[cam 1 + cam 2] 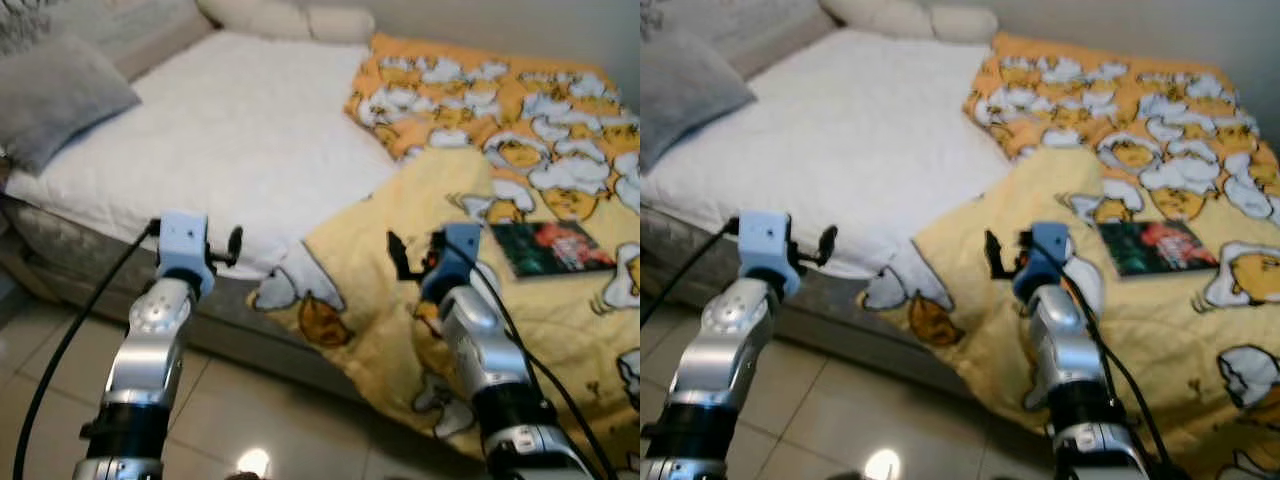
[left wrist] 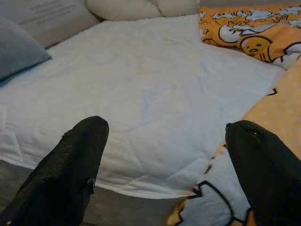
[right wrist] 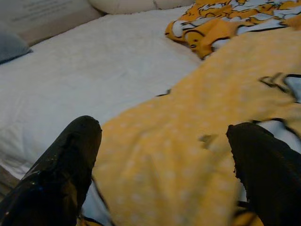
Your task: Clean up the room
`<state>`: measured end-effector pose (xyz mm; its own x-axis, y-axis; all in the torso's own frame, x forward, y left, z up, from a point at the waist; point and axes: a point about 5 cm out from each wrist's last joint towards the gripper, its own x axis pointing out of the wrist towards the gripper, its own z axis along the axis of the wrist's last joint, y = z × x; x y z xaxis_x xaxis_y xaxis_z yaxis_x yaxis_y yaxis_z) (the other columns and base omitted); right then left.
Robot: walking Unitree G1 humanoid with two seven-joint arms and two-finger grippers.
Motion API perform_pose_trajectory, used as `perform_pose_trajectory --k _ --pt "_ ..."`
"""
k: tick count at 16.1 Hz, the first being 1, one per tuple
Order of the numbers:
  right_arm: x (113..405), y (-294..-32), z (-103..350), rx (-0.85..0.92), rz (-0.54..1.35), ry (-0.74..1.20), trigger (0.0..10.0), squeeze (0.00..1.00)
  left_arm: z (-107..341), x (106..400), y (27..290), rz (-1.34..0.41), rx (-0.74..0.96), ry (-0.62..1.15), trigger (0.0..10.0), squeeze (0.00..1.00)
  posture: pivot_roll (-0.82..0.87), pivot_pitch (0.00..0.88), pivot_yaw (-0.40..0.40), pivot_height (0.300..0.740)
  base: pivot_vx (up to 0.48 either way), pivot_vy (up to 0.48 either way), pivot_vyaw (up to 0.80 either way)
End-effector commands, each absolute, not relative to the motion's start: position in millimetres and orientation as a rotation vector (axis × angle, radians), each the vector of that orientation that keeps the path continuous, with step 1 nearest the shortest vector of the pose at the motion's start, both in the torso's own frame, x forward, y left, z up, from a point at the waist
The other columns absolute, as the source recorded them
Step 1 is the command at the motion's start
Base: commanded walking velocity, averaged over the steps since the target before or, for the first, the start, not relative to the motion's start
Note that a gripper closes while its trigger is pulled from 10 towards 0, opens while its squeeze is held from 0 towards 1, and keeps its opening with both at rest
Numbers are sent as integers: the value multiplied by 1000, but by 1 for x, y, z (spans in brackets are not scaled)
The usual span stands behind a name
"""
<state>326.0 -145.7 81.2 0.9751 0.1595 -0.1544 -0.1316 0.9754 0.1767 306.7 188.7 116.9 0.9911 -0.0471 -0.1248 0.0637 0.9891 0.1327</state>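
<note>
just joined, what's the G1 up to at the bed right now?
It stands at the side of the bed with both arms raised and nothing held. The left gripper is open over the edge of the bare white mattress. The right gripper is open over the yellow cartoon-print blanket, which lies bunched on the robot's right half of the bed and hangs over the edge. A dark book lies on the blanket beyond the right arm. A grey pillow sits at far left.
</note>
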Motion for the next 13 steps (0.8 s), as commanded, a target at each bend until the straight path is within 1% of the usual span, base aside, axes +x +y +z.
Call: perform_pose_trajectory --k 1,2,3,13 --pt "326 -155 80 155 132 181 10000 1000 117 308 181 -83 134 118 10000 1000 -10 0 12 740 0 -356 0" --pt "326 -153 81 163 150 183 10000 1000 117 308 180 -87 136 118 10000 1000 -10 0 12 740 0 -360 0" --pt "326 -154 80 160 147 185 10000 1000 117 308 179 -91 137 118 10000 1000 -10 0 12 740 0 -368 669" --pt "325 -152 77 157 162 200 10000 1000 117 308 179 -100 142 120 10000 1000 -7 0 12 740 0 -468 800"
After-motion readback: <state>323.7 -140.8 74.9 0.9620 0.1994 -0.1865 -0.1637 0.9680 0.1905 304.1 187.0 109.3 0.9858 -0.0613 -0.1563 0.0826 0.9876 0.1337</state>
